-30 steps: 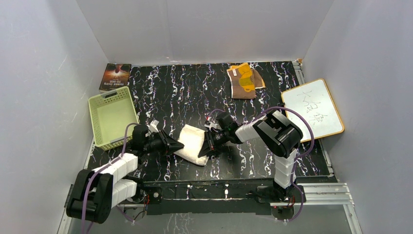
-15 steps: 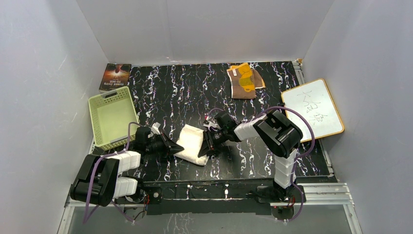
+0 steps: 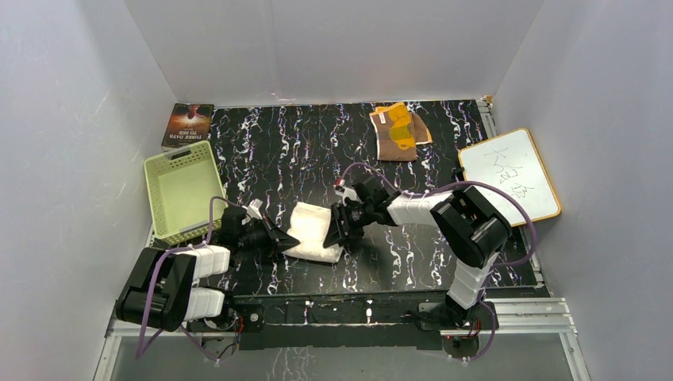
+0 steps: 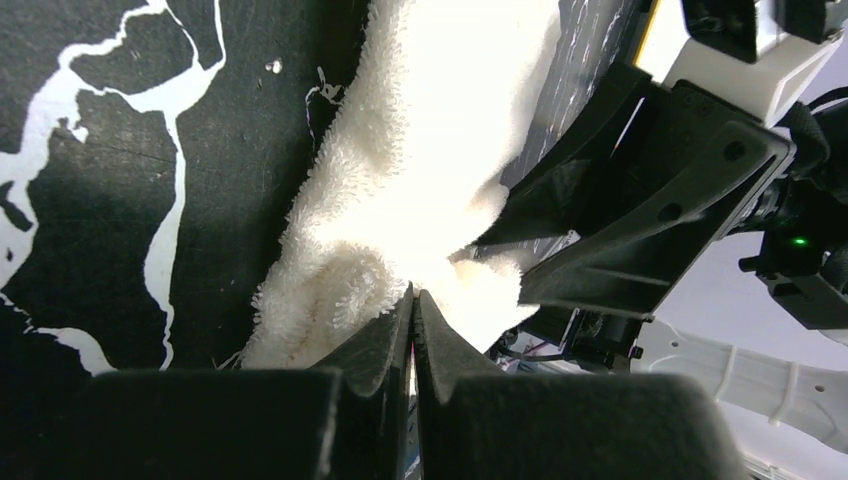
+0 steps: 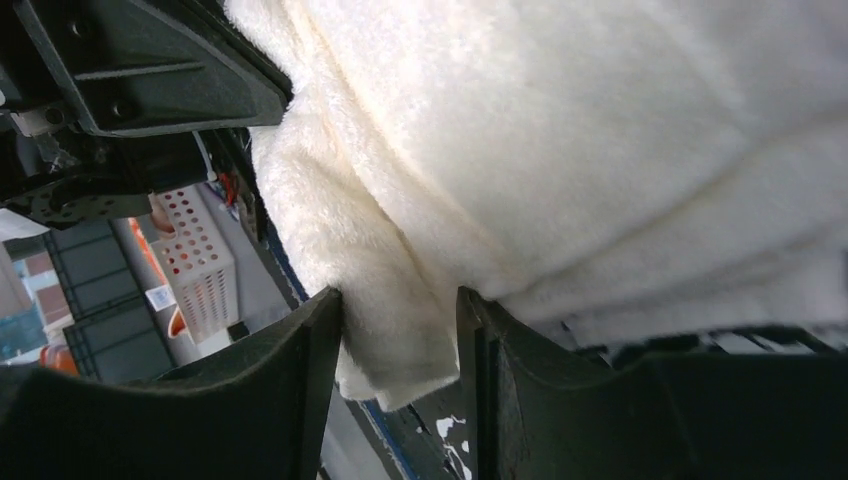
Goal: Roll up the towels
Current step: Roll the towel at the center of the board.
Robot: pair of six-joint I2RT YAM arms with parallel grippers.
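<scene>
I am partway through rolling the cream-white terry towel [image 3: 312, 232]. It lies bunched and partly folded over itself on the black white-veined table [image 3: 317, 151], toward six o'clock from the table's middle. My left gripper [image 4: 414, 300] sits at the towel's nine o'clock, its jaws pressed together on a thin edge of the pile. My right gripper [image 5: 398, 340] is at the towel's three o'clock, jaws set wider and opening to let go of the thick fold between them. The brown towel with the yellow-orange pattern [image 3: 399, 132] lies unrolled at one o'clock, near the far edge, well apart from both grippers. I judge the first roll barely begun. Next, my right gripper should let go and back away while my left stays at the towel, so the roll neither skews nor springs loose.
</scene>
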